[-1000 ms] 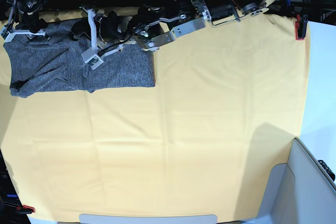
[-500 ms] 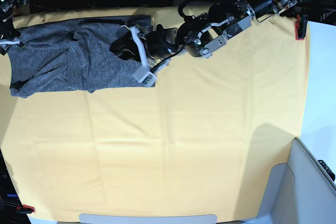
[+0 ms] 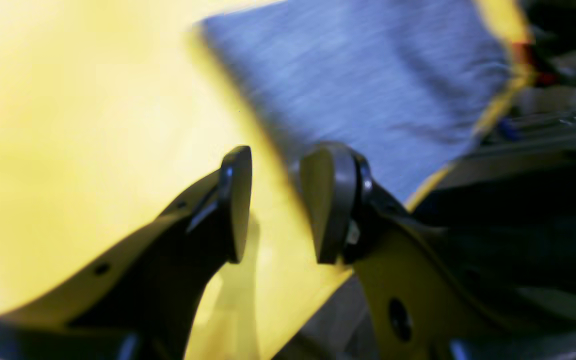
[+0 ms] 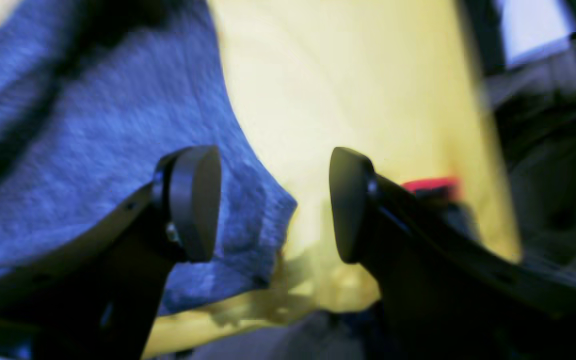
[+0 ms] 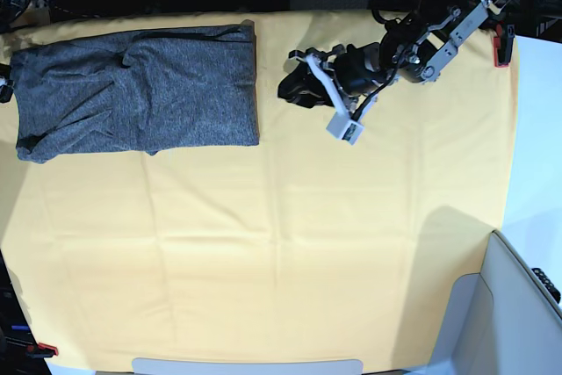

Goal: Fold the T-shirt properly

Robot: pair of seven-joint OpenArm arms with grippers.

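Observation:
The dark grey T-shirt lies folded in a flat rectangle at the back left of the yellow cloth. My left gripper hovers to the right of the shirt, apart from it. In the left wrist view the left gripper is open with only yellow cloth between its pads, and the T-shirt lies beyond them. My right gripper is open at the edge of the T-shirt, holding nothing. That arm is almost entirely past the left edge of the base view.
A red clamp holds the cloth at the back right corner, and another red clamp sits at the front left. A pale bin stands at the front right. Dark equipment lines the back edge.
The left arm has drawn back to the right, off the shirt, with its gripper opened. The right arm has moved left out of the base view and opened wider. The shirt stays put.

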